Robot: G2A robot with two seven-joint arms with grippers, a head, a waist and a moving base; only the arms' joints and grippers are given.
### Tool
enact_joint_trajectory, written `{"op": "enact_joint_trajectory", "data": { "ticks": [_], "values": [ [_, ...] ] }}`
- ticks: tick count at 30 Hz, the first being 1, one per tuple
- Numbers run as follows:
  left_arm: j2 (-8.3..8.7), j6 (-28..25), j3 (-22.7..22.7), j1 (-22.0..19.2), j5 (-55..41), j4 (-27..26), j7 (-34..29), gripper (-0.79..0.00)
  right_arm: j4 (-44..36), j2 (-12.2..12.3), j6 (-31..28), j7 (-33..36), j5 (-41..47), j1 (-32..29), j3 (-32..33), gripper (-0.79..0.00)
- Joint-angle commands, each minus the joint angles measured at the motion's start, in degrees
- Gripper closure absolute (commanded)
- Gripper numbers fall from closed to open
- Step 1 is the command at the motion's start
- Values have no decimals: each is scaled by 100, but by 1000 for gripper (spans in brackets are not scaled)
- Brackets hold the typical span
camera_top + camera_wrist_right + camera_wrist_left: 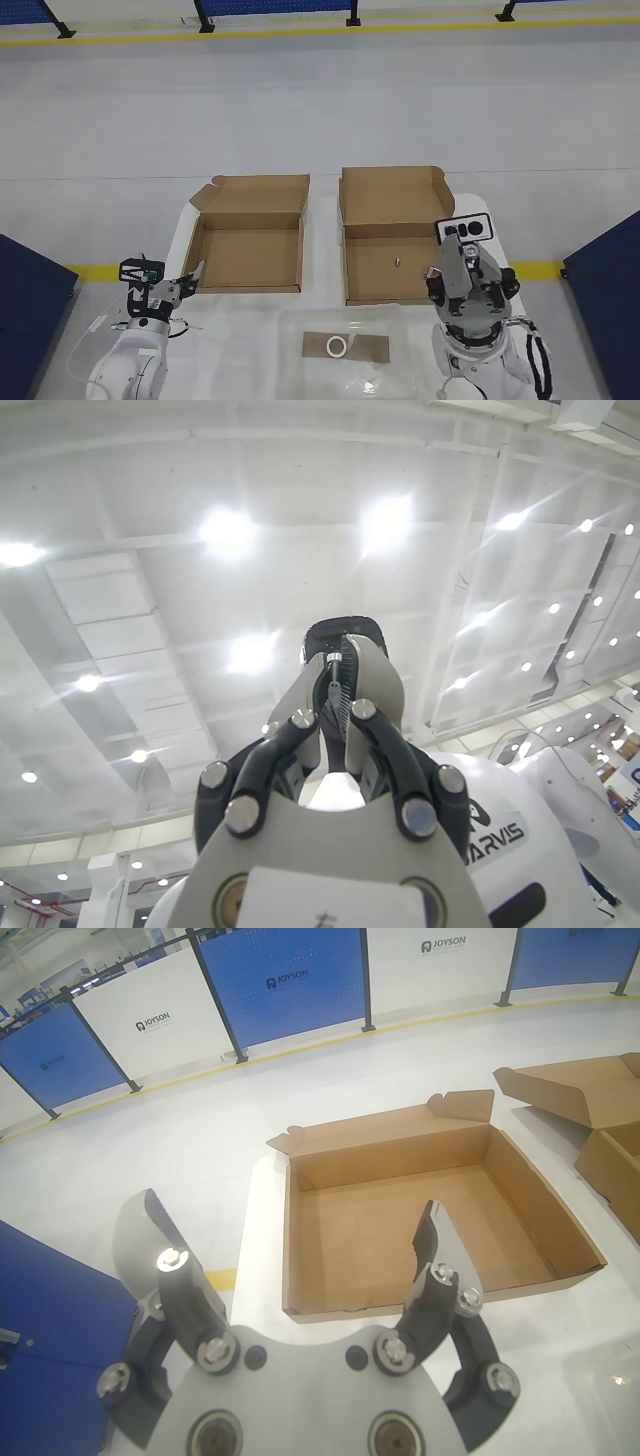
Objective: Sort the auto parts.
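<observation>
The left gripper (291, 1198) holds its fingers (440, 1248) spread wide with nothing between them. It hangs over the white table (240, 330), just at the near left corner of the left open brown cardboard box (545, 1213). The box's lid flap stands folded back on the far side.

The right gripper (345, 645) is turned upward toward the ceiling. Its fingers are closed tight on a small dark threaded bolt with a silver head (334, 670), which lies lengthwise between their toothed inner faces, head toward the tips. In the top view this arm stands at the table's near right part, just beside the near right corner of the right open brown cardboard box (375, 285).

On that box's floor lies a small pale metal part (397, 263), about mid-floor and apart from the walls. The two boxes sit side by side, near each other but not touching, both with lids folded back away from the robot.

Nearer the robot, between the two arms, a flat brown cardboard strip (368, 347) lies on the table. A white ring (337, 346) rests on the strip, toward its left half.
</observation>
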Motion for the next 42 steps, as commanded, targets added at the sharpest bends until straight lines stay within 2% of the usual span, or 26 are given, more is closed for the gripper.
{"op": "enact_joint_trajectory", "data": {
  "ticks": [1,11,18,42],
  "values": [
    [0,0,0,0,0,0,0,-785,47,-11,-13,-29,-250,-4,80,0],
    [0,0,0,0,0,0,0,-785,-21,-87,46,-280,-1188,-108,283,0],
    [0,0,0,0,0,0,0,-785,-22,-159,-2,-305,-1319,-108,347,0],
    [0,0,0,0,0,0,0,-785,-22,-159,-2,-305,-1319,-108,347,0]
  ]
}}
